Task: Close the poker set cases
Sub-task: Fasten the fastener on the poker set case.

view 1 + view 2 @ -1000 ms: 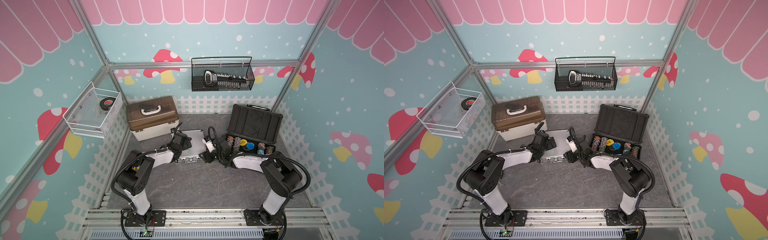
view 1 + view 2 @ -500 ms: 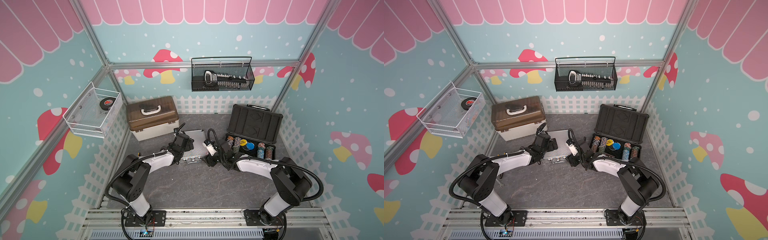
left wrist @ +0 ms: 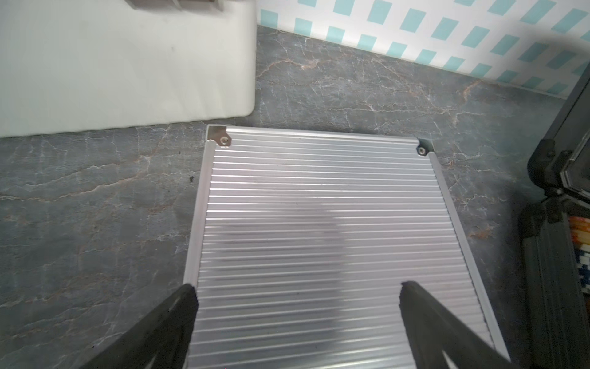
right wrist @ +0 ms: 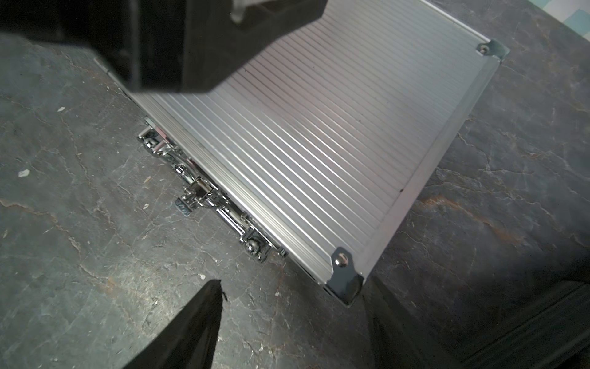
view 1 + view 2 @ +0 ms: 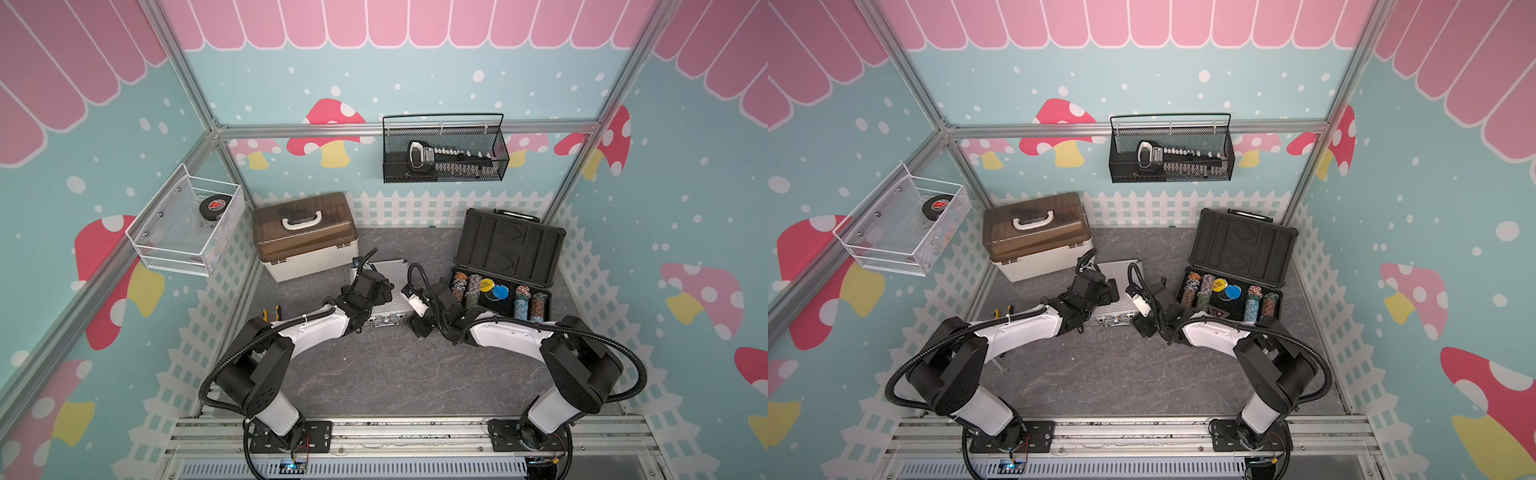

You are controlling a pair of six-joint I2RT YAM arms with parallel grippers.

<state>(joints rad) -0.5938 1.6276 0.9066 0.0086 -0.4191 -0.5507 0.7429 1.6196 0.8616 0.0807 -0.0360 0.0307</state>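
The small silver ribbed case [image 5: 392, 268] [image 5: 1121, 270] lies shut and flat on the table, its chrome latches [image 4: 204, 198] facing the front. My left gripper [image 5: 380, 286] [image 3: 297, 294] hovers open over its lid [image 3: 319, 207], nothing between the fingers. My right gripper [image 5: 419, 326] [image 4: 293, 287] stands open over bare table beside the silver case's front corner [image 4: 346, 281], holding nothing. The larger dark case [image 5: 503, 307] [image 5: 1233, 307] stands open at the right, lid [image 5: 509, 249] upright, stacks of poker chips [image 5: 523, 301] in its base.
A cream box with a brown lid [image 5: 305, 241] sits at the back left, close behind the silver case. A black wire basket [image 5: 444, 153] hangs on the back wall, a white mesh basket [image 5: 187, 224] on the left wall. Small tools [image 5: 270, 311] lie by the left fence.
My right gripper has drawn back slightly toward the front, off the silver case's latch side, and its jaws have widened a little. The left gripper stays open over the lid.
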